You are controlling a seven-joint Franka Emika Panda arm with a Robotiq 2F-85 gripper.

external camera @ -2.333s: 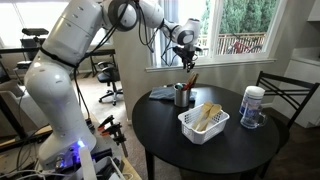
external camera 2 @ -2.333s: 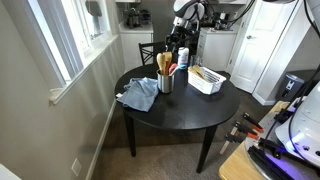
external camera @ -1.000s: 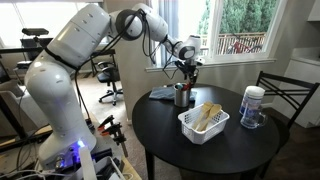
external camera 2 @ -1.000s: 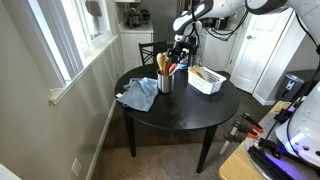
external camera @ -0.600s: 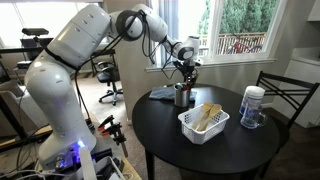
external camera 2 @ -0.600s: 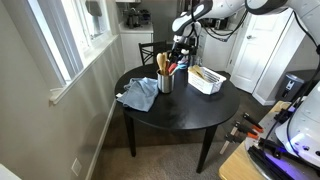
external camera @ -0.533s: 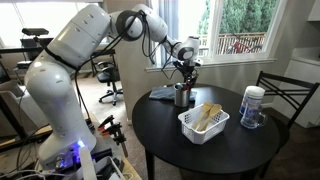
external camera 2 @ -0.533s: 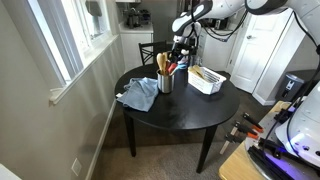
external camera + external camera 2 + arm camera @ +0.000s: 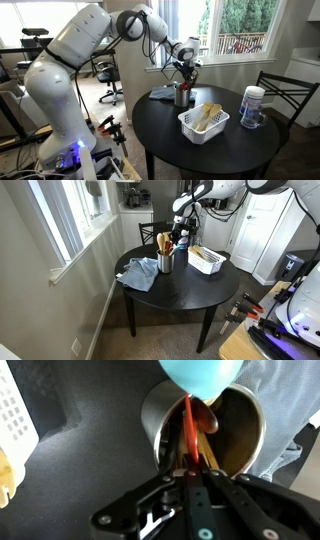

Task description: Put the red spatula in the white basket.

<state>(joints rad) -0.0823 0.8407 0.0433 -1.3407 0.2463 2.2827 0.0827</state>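
Note:
The red spatula [image 9: 187,432] stands in a metal utensil cup [image 9: 160,415], its thin red stem rising toward the camera. My gripper [image 9: 188,472] is shut on that stem just above the cup's rim. In both exterior views the gripper [image 9: 186,72] [image 9: 180,238] hangs right over the cup [image 9: 182,97] [image 9: 166,262] at the table's back. The white basket [image 9: 203,123] [image 9: 207,259] sits beside the cup with pale wooden utensils lying in it. A corner of the basket [image 9: 12,410] shows at the left edge of the wrist view.
A turquoise utensil head [image 9: 198,374] sticks up from the cup, close to the camera. A blue-grey cloth [image 9: 163,93] [image 9: 138,275] lies next to the cup. A white-lidded canister [image 9: 252,105] stands near a black chair [image 9: 285,92]. The round table [image 9: 200,150] is dark.
The arm came down onto the cup earlier. Over the last second the jaws have shut on the red spatula's stem; the arm is still moving.

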